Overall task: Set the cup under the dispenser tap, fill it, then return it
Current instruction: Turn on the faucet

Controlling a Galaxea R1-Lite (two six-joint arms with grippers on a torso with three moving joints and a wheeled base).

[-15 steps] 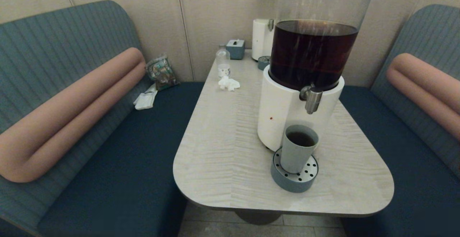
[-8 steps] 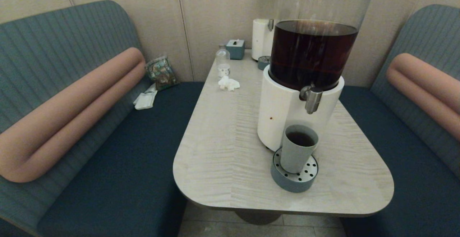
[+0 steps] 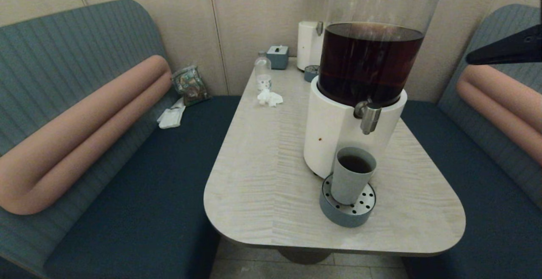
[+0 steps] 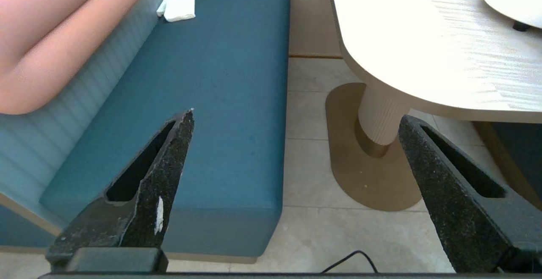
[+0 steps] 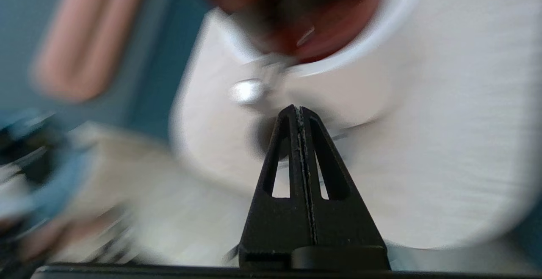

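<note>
Jaws pressed together, the right gripper (image 5: 300, 109) hangs high beside the dispenser; the left gripper (image 4: 296, 116), jaws spread, idles beside the table (image 3: 262, 177). The cup (image 3: 352, 180) sits under the dispenser tap (image 3: 369, 118).

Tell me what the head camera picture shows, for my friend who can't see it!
A grey-blue cup with dark drink inside stands on a round drip tray, under the metal dispenser tap of a big dispenser. The right tool, fingers together, pokes in high at the right edge.
</note>
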